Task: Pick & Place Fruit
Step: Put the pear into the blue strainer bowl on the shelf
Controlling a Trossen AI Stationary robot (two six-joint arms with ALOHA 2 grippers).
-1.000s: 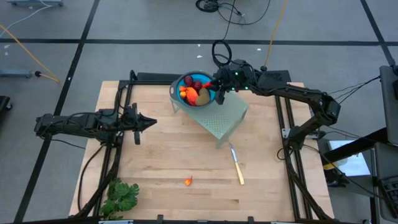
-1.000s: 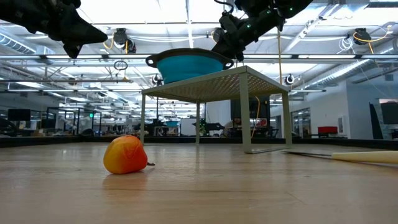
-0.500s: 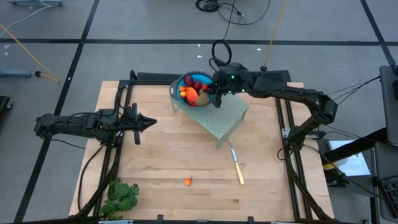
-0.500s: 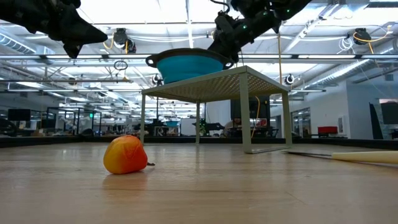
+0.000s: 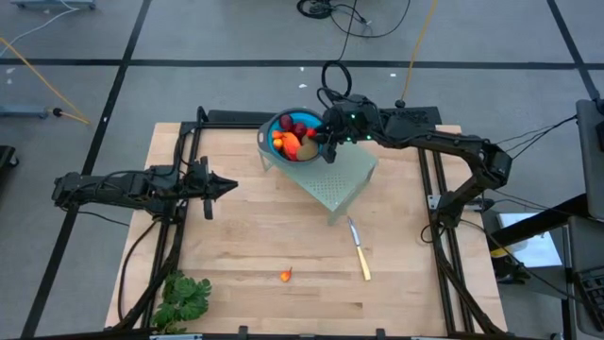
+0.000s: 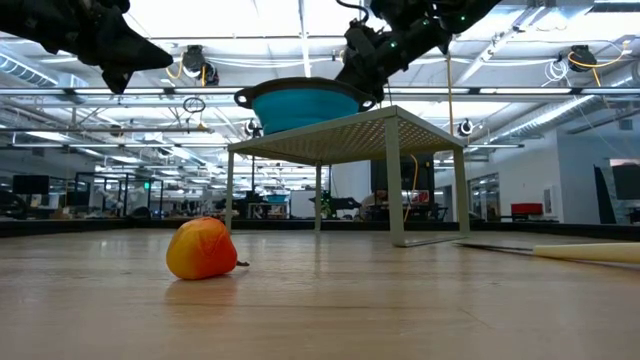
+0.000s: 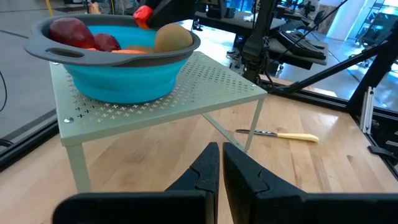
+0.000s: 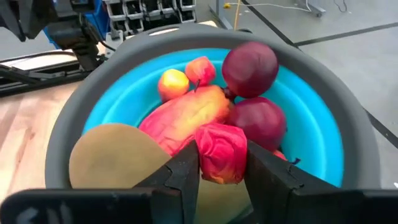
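— What's in the blue bowl point(image 5: 294, 138) at upper centre of the high view?

— Two dark red balls point(image 8: 250, 68), an olive-brown oval point(image 8: 115, 155), a long orange-red piece point(image 8: 183, 117) and small orange bits point(image 8: 173, 83). It stands on a perforated green stand point(image 5: 338, 179).

— The right gripper point(image 8: 219, 163)?

— Over the bowl, pinching a small red fruit point(image 8: 221, 153).

— Anything outside?

— One orange-red bit point(image 5: 285, 275) lies on the table point(image 5: 264, 236), lower centre. The left gripper point(image 5: 229, 185), pressed together, hovers at mid-left.
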